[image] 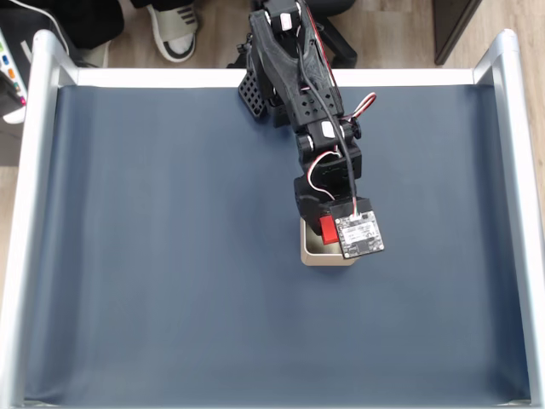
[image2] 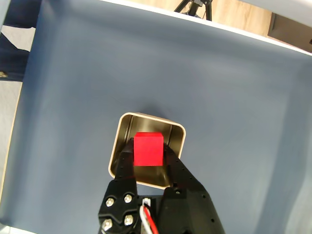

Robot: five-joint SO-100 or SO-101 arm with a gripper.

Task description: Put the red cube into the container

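Note:
In the wrist view my gripper (image2: 147,152) is shut on the red cube (image2: 148,148), a black finger on each side of it. The cube hangs directly over the container (image2: 127,127), a square silvery tin with rounded corners; how high above the tin's floor it hangs I cannot tell. In the fixed view the red cube (image: 328,228) peeks out beside the wrist's circuit board, and the container (image: 313,255) lies mostly hidden under the arm, right of the mat's centre.
A dark blue mat (image: 170,256) covers the table, framed by pale metal rails (image: 34,170) at left, right and back. The arm's base stands at the back centre. A shoe (image: 174,30) rests on the floor beyond the back rail.

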